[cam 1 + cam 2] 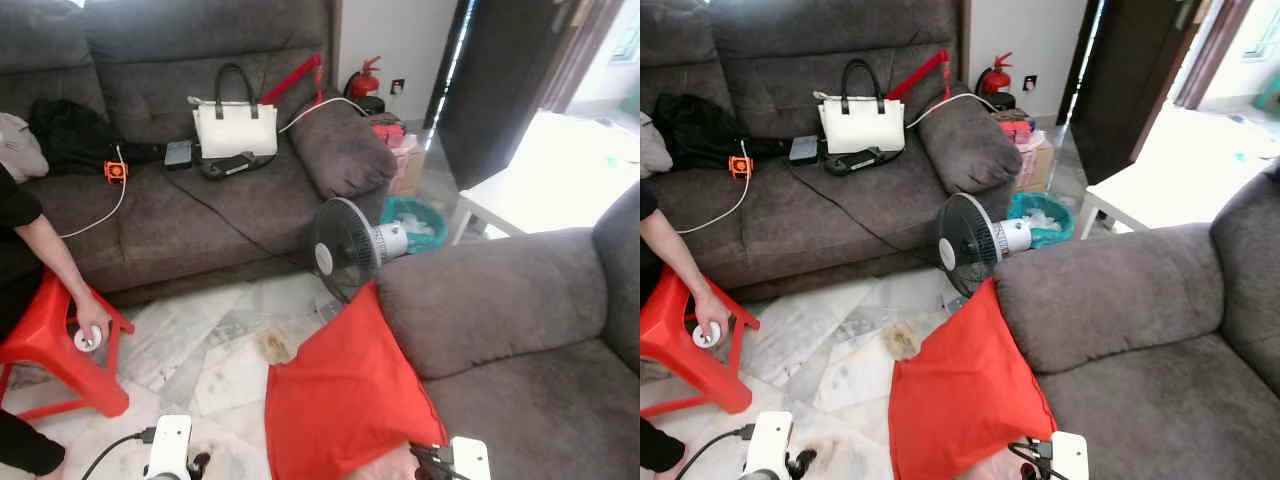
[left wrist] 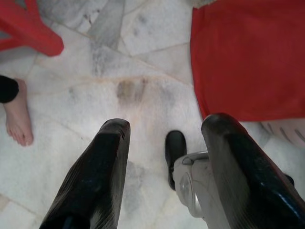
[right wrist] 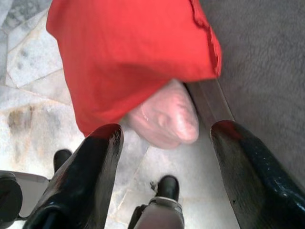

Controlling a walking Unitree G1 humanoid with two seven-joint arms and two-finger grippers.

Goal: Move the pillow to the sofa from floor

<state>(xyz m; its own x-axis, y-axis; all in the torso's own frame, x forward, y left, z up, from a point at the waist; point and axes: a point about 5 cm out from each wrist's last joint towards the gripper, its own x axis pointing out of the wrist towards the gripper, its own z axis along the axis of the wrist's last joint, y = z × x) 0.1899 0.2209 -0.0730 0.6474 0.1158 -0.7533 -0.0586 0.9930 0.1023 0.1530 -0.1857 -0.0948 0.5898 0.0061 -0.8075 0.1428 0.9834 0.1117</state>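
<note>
The pillow [image 1: 345,400], in a red cover, is on the marble floor [image 1: 220,350], leaning against the front of the near grey sofa [image 1: 520,330]; its top corner reaches up to the sofa's armrest. In the right wrist view a pale pink inner part [image 3: 167,117] comes out from the open end of the cover.

The right gripper [image 3: 164,157] is above this end with its two black fingers spread wide and nothing between them. The left gripper [image 2: 164,157] is also wide open and empty, over bare floor at about 9 o'clock from the pillow.

At 12 o'clock from the pillow a small fan [image 1: 345,247] stands just beside its top corner. At 10 o'clock a person's hand [image 1: 88,322] rests on a red plastic stool [image 1: 55,345]. Further away, at 11 o'clock, a second sofa [image 1: 230,200] carries a white handbag [image 1: 235,125].
</note>
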